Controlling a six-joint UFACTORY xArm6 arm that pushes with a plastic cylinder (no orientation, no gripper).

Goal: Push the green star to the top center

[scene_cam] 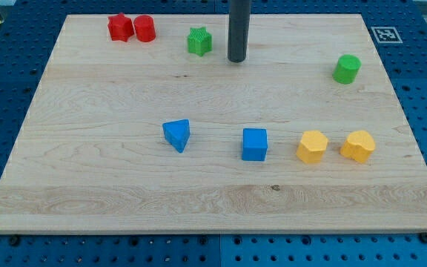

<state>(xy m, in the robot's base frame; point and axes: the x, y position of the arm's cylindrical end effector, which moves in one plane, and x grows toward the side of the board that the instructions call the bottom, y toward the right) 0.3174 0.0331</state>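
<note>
Camera view: a wooden counter [87,185] holds coloured blocks. The green star [199,41] sits near the far edge, slightly left of centre. My tip [236,60] rests just right of it, apart; the arm has no gripper and holds nothing. A red star [119,27] and red cylinder [144,28] sit far left.

Eight blocks on the counter [87,185]: two red [119,27] [144,28], two green, a star [199,41] and a cylinder [346,68], two blue [177,134] [255,144], two yellow [311,146] [358,145]
</note>
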